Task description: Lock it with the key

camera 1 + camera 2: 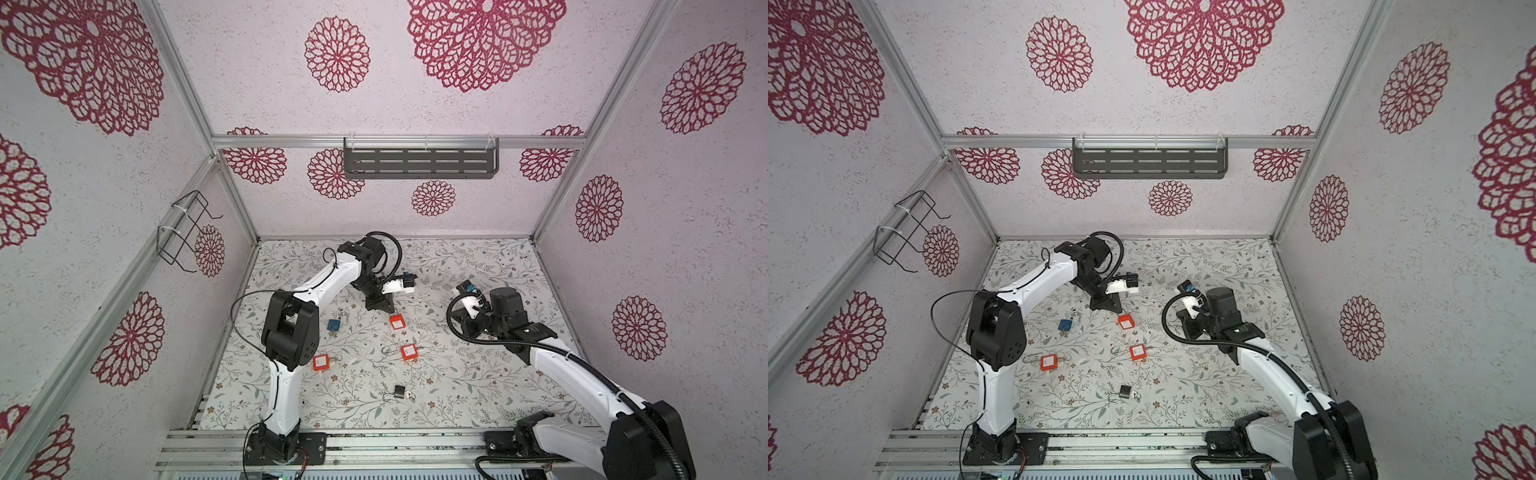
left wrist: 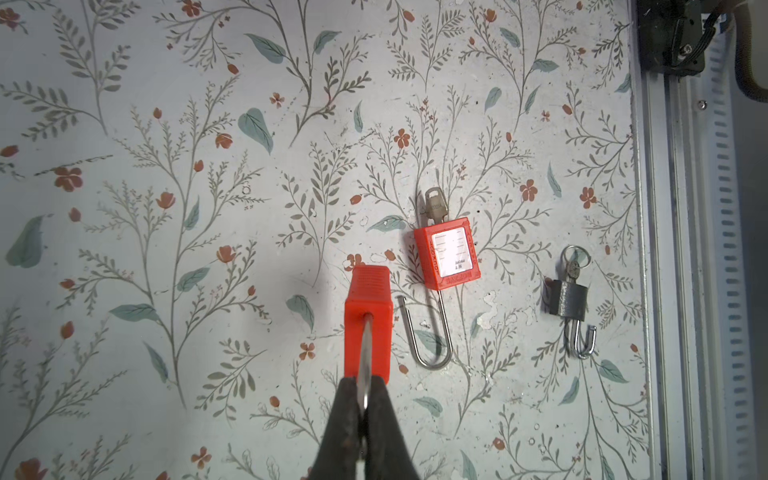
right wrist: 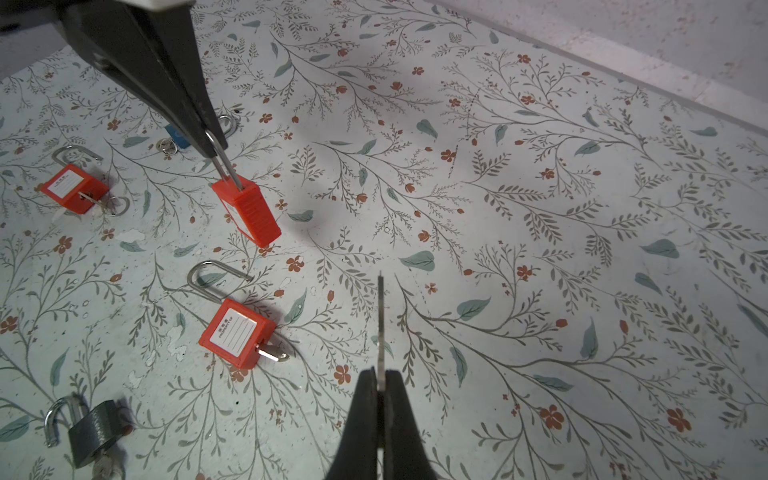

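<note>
Wrist views alone show left end effector (image 2: pixel 363 388) gripping red padlock (image 2: pixel 374 291) by shackle (right end effector (image 3: pixel 381 380) pinches key (image 3: pixel 380 324)).

A table (image 1: pixel 478 374) is covered in pale paper printed with leafy sprigs and small red flowers. The white walls (image 1: pixel 685 257) carry large dark-red flower medallions. A grey slotted shelf (image 1: pixel 419 164) hangs on the back wall, and a black wire basket (image 1: pixel 183 232) hangs on the left wall.
</note>
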